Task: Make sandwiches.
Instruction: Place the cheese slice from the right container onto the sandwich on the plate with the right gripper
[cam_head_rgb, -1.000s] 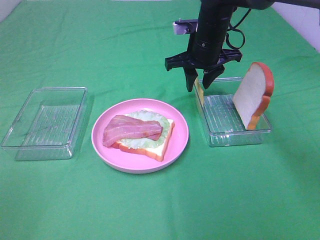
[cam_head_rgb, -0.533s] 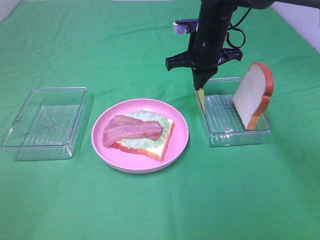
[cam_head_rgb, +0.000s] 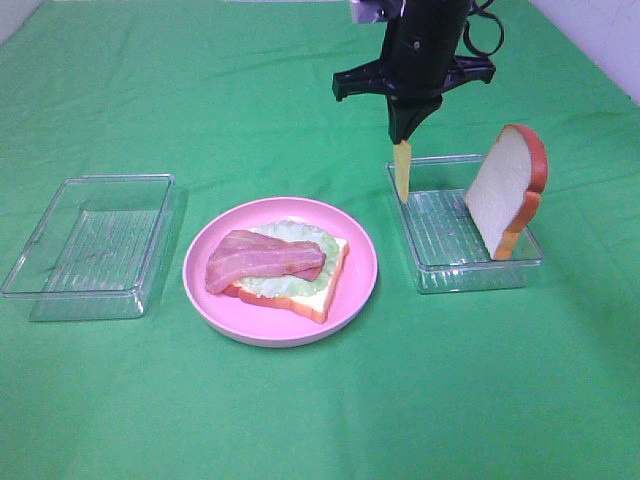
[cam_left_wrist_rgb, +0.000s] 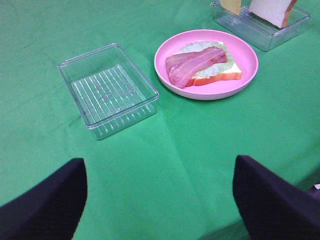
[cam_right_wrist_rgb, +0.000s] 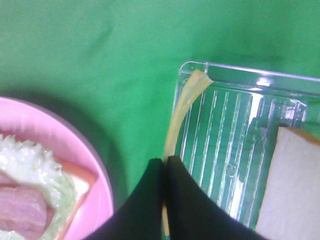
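Note:
The partly built sandwich (cam_head_rgb: 285, 268) lies on the pink plate (cam_head_rgb: 362, 270): a bread slice with lettuce and a bacon strip (cam_head_rgb: 262, 260) on top. My right gripper (cam_head_rgb: 403, 136) is shut on the top edge of a thin yellow cheese slice (cam_head_rgb: 401, 172), which hangs edge-on over the far-left corner of the right clear tray (cam_head_rgb: 440, 240). The right wrist view shows the cheese slice (cam_right_wrist_rgb: 182, 107) running down between the closed fingers (cam_right_wrist_rgb: 145, 200). A second bread slice (cam_head_rgb: 506, 190) leans upright in that tray. My left gripper (cam_left_wrist_rgb: 160, 165) is open and holds nothing, well back from the plate (cam_left_wrist_rgb: 250, 67).
An empty clear tray (cam_head_rgb: 95, 245) sits left of the plate on the green cloth; it also shows in the left wrist view, where this tray (cam_left_wrist_rgb: 107, 90) is nearest the open fingers. The right tray's rim (cam_right_wrist_rgb: 240, 70) lies just under the cheese.
My right gripper has shut on the cheese slice and risen, lifting it up from the tray's left wall. The left arm has not moved.

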